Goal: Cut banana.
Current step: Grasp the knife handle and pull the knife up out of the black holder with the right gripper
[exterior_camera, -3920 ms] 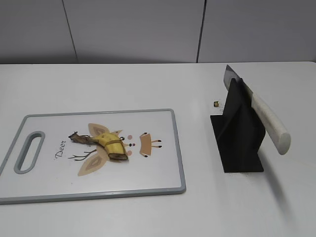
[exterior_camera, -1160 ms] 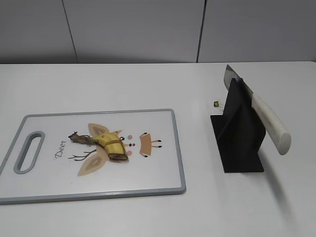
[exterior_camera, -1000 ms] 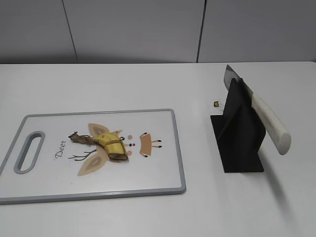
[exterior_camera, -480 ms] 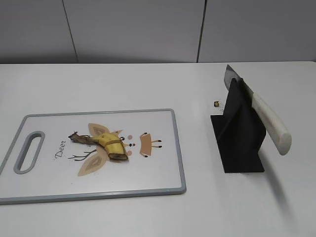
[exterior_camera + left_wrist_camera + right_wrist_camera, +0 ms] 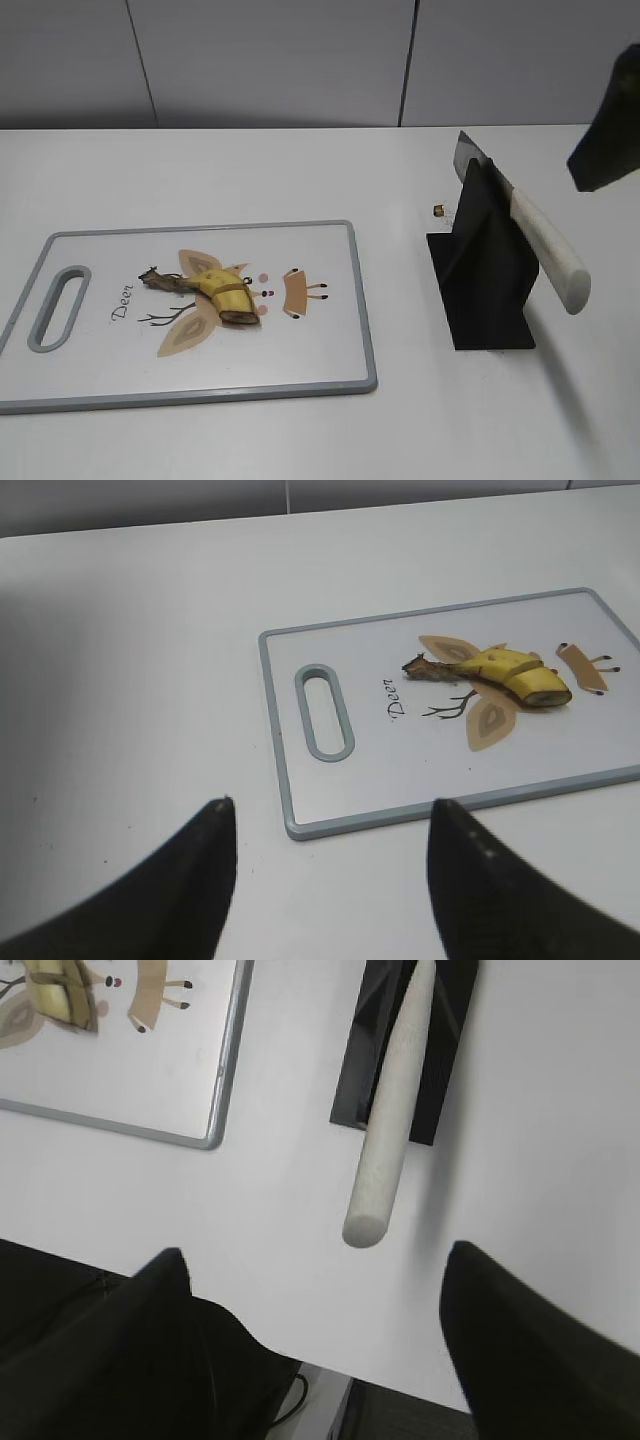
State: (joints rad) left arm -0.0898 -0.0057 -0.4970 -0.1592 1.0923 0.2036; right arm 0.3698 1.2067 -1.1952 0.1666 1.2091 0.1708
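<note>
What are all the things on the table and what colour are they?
Table: one, white, under everything.
Board: one, white with grey rim and deer picture, left side of table.
Banana: one piece, yellow with brown stem, on the board's middle.
Knife: one, cream handle, steel blade, resting tilted in the stand.
Stand: one, black, right side of table.
Small bit: one, brownish, on the table beside the stand; too small to tell what it is.
Left hand: black, open, above the table near the board's handle end.
Right hand: black, open, above the knife handle.
</note>
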